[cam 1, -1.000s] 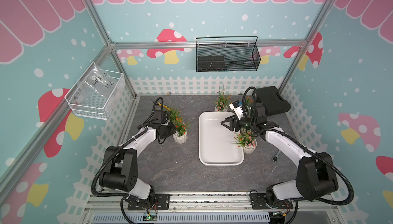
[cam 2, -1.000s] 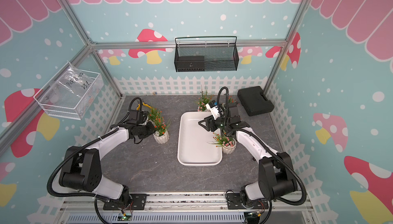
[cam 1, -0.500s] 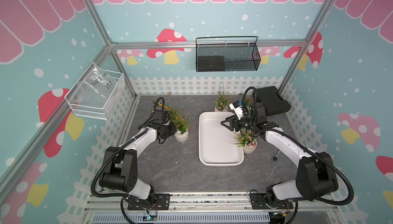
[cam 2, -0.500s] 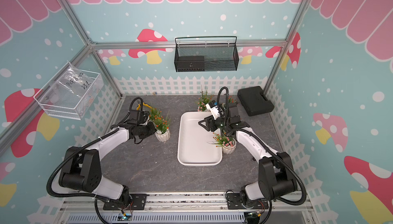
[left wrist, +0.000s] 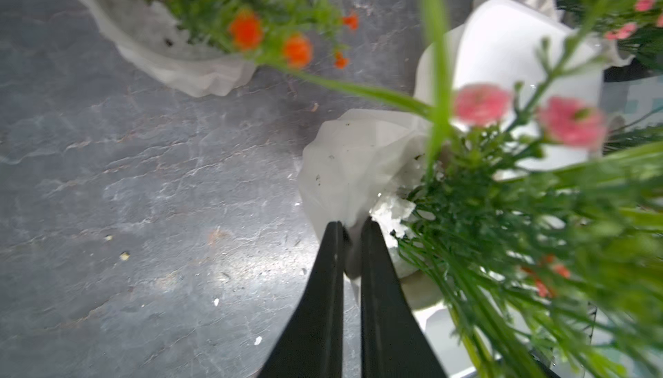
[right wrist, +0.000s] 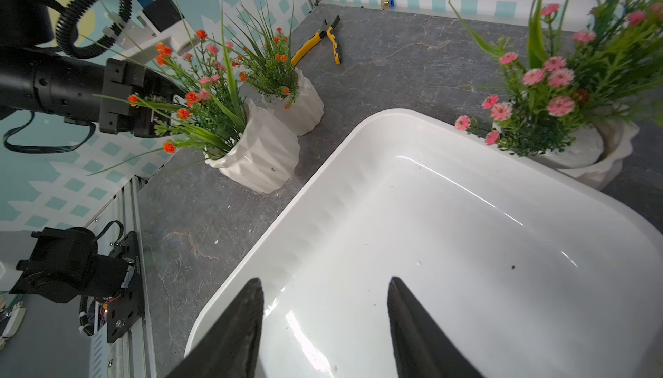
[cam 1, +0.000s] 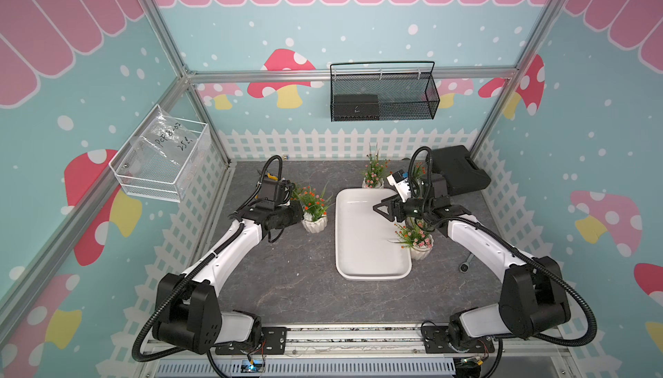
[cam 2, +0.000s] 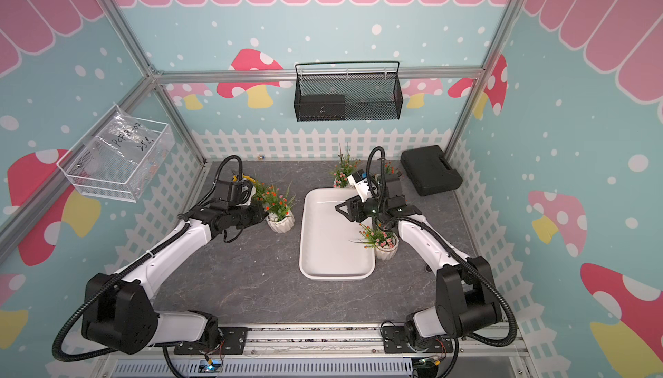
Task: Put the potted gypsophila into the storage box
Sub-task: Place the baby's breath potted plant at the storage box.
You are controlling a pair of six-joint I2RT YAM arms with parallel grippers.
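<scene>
My left gripper (left wrist: 349, 225) is shut on the rim of a white ribbed pot of gypsophila (left wrist: 344, 168) with orange and pink flowers. In both top views this pot (cam 1: 314, 222) (cam 2: 280, 222) sits left of the storage box (cam 1: 366, 250) (cam 2: 333, 247), with the left gripper (cam 1: 299, 211) at its left side. A second pot (right wrist: 297, 107) stands just behind it. The right gripper (right wrist: 324, 283) (cam 1: 385, 211) hangs open over the bare white storage box (right wrist: 430, 232). More gypsophila pots stand behind the box (cam 1: 373, 179) and at its right edge (cam 1: 418, 247).
Yellow-handled pliers (right wrist: 323, 41) lie at the back left of the grey table. A black hard case (cam 1: 457, 175) sits at the back right. A black wire basket (cam 1: 384, 93) hangs on the back wall, a white wire basket on the left wall.
The left gripper has shut on the pot's rim, and that pot has shifted a little toward the storage box. The right arm has stayed still.
</scene>
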